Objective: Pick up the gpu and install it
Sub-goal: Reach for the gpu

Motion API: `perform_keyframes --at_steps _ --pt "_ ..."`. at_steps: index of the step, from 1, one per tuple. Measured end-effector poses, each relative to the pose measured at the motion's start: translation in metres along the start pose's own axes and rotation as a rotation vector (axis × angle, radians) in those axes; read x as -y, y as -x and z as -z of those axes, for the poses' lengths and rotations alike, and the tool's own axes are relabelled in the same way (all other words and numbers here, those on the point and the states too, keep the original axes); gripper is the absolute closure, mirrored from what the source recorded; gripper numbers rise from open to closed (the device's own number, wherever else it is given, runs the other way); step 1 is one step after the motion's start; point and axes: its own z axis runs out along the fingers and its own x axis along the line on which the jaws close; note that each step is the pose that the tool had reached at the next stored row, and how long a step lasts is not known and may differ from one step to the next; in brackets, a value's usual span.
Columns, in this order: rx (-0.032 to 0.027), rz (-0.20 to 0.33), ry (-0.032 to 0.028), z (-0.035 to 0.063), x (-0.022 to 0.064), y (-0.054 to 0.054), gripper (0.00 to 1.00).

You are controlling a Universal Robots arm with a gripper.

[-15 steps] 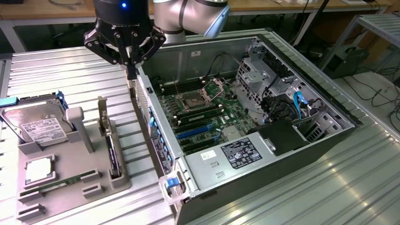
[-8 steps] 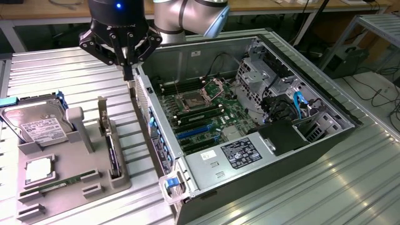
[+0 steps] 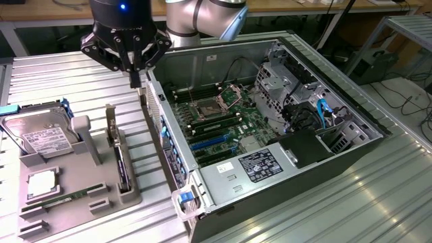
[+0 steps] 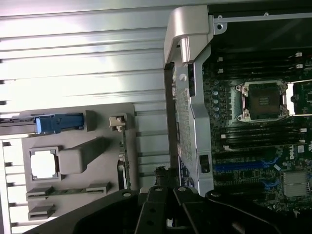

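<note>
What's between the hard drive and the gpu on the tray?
A grey upright block of the tray stands between the hard drive and the gpu, which is on edge. The exterior view shows this.

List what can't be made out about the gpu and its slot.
- gpu: stands edge-on in the grey holder in both views, so its faces and lower edge are hidden.
- Blue slots: exterior view, contacts and latches too small to read.
- Power supply label: exterior view, print too small.
</note>
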Motion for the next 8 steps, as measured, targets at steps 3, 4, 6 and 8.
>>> perform_keyframes --at_steps 3,4,6,8 --pt "-0.0001 0.0 0.0 0.0001 0.0005 -0.0024 0.89" --pt "-0.0001 0.0 -0.0001 0.0002 0.0008 -0.004 0.89" --pt "0.0 0.0 0.0 0.0002 0.0011 -0.0056 0.89" --pt "-0.0001 0.0 -0.0001 0.0003 0.0014 -0.0071 0.89"
